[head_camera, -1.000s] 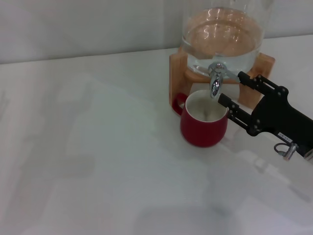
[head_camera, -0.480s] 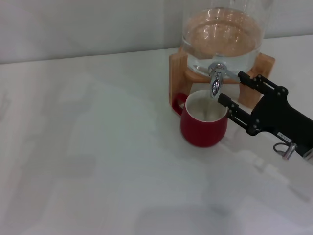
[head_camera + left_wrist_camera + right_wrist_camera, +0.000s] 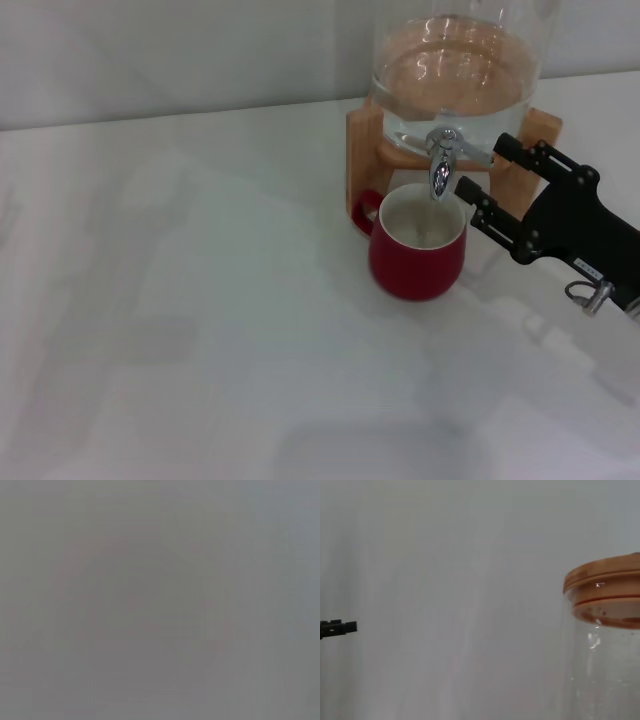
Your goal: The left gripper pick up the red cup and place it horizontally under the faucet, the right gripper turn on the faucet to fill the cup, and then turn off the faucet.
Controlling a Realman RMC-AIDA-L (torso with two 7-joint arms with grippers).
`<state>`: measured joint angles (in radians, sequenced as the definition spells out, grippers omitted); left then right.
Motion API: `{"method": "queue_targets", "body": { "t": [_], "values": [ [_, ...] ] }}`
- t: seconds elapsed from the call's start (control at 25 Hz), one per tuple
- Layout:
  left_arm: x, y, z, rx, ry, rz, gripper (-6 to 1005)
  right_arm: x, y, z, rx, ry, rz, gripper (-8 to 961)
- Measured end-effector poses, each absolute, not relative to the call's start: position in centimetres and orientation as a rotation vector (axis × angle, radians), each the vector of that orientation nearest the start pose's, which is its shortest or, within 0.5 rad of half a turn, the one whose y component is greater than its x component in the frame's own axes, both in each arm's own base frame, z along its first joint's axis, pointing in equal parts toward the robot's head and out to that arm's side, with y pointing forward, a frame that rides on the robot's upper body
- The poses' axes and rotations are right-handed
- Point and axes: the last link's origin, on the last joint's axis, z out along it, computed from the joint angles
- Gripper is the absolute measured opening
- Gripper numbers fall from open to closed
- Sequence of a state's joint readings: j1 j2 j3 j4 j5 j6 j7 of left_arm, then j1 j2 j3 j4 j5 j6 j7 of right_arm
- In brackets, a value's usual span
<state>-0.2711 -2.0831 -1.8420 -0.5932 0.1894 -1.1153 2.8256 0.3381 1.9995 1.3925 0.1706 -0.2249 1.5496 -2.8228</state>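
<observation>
- Right gripper (image 3: 483, 170): black, angular, two flat parallel jaws spread apart. One jaw tip sits just beside the end of the faucet's lever, the other lower, near the cup's rim. A small metal ring (image 3: 590, 296) hangs from the body. It enters from the right edge of the worktop.
- Faucet (image 3: 441, 165): small shiny chrome tap, lever pointing toward the gripper, spout down over the cup's mouth. Whether water runs cannot be told.
- Red cup (image 3: 416, 244): glossy rounded mug, white inside, red loop handle turned toward the stand's left post. It stands upright on the worktop directly under the spout, near the back edge, right of centre.
- Clear glass dispenser (image 3: 455, 80): holds clear liquid and sits on a wooden stand (image 3: 363, 170) behind the cup. The right wrist view shows its wooden lid (image 3: 605, 590) above the glass wall.
- White worktop (image 3: 200, 330): plain, with a pale wall behind.
- Obstruction: the stand's right post is partly hidden by the gripper's upper jaw.
- Left gripper: not in the head view; the left wrist view is a uniform grey blur.
</observation>
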Motion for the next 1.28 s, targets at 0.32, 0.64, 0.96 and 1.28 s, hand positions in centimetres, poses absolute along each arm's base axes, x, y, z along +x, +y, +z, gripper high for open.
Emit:
{"method": "queue_targets", "body": {
  "t": [0.32,0.64,0.96,1.28],
  "values": [
    [-29.82,34.86,7.79,-1.455,-0.276,-0.859,887,30.02,28.3,0.11,-1.983,0.133,0.961,617],
    [-29.76,34.91,7.89,-1.451,-0.273,-0.861,887,30.29,28.43,0.51,-1.968,0.137,0.952,617],
    [-29.73,34.93,7.95,-1.45,-0.271,-0.862,887,30.38,28.49,0.72,-1.959,0.139,0.951,617],
    [-29.69,34.94,8.01,-1.448,-0.269,-0.863,888,30.38,28.44,0.61,-1.959,0.142,0.952,617]
  ]
}}
